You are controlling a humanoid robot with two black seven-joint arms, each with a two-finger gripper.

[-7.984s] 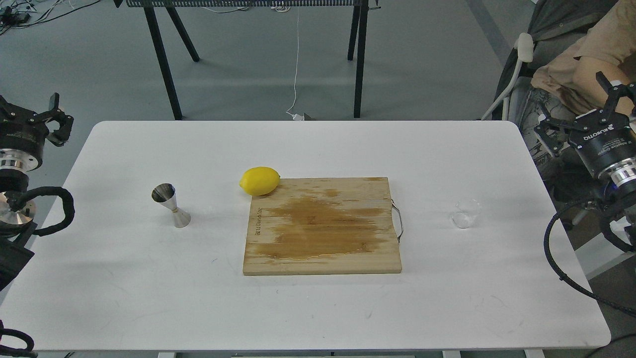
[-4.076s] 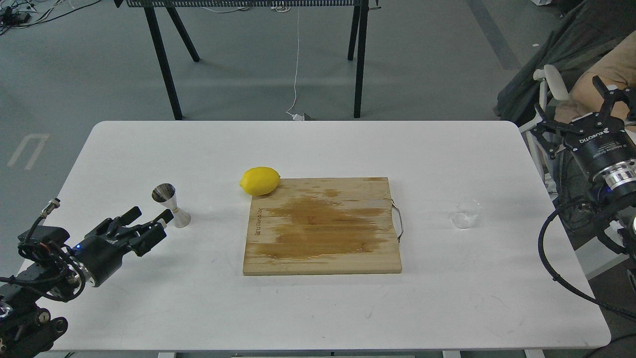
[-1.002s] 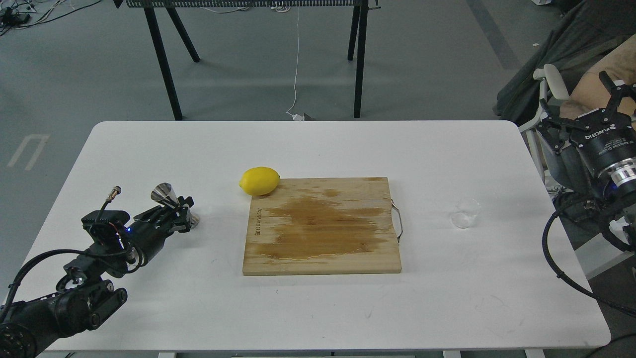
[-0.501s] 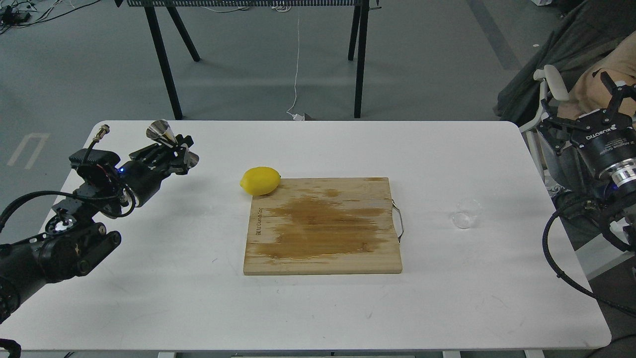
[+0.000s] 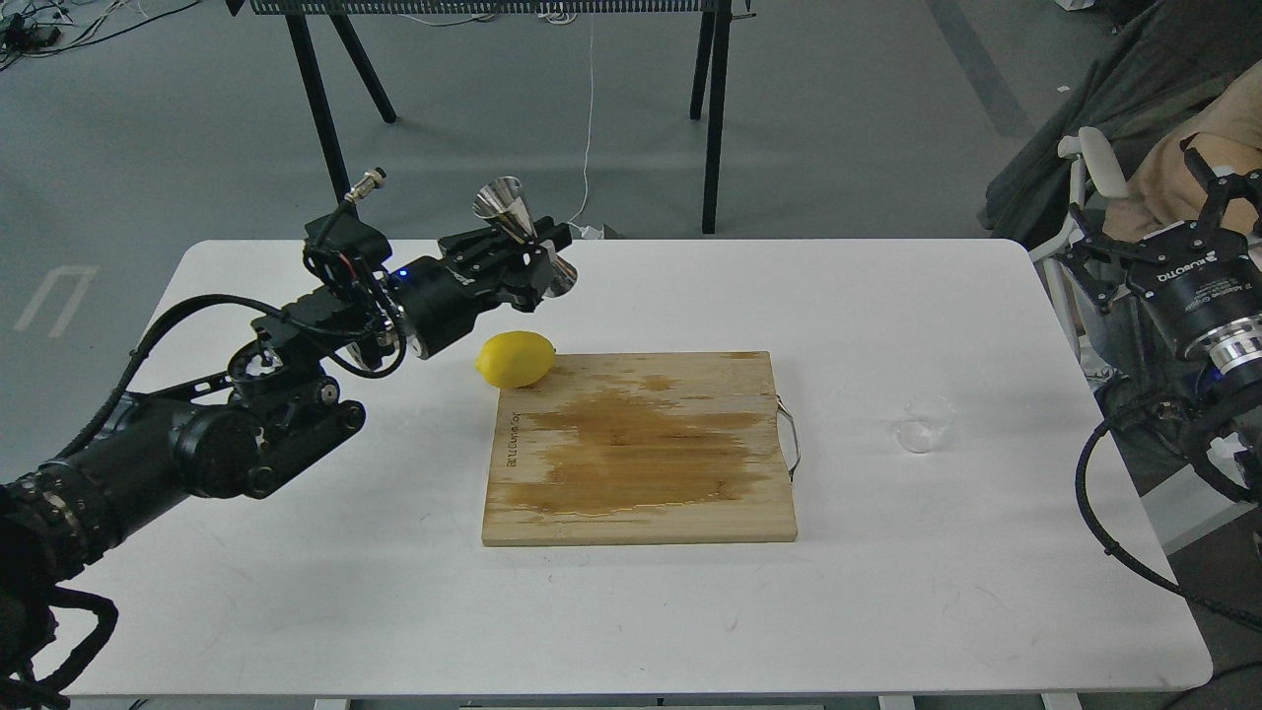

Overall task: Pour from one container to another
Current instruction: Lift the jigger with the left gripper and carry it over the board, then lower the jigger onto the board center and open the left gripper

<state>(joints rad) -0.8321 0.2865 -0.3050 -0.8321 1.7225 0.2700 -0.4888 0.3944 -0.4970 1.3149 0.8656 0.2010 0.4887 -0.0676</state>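
Observation:
The shiny steel jigger (image 5: 520, 233) is off the table, tilted, with my left gripper (image 5: 532, 258) shut on its waist, above and just behind the lemon (image 5: 515, 358). The small clear cup (image 5: 925, 423) stands on the white table (image 5: 296, 552) at the right, beyond the cutting board's metal handle. My right gripper (image 5: 1149, 212) hovers off the table's right edge, well above and right of the cup, its fingers spread open and holding nothing.
A wooden cutting board (image 5: 639, 449) with a wet stain lies mid-table; the lemon touches its far left corner. A seated person (image 5: 1183, 168) is behind my right arm. Black trestle legs (image 5: 712, 108) stand beyond the table.

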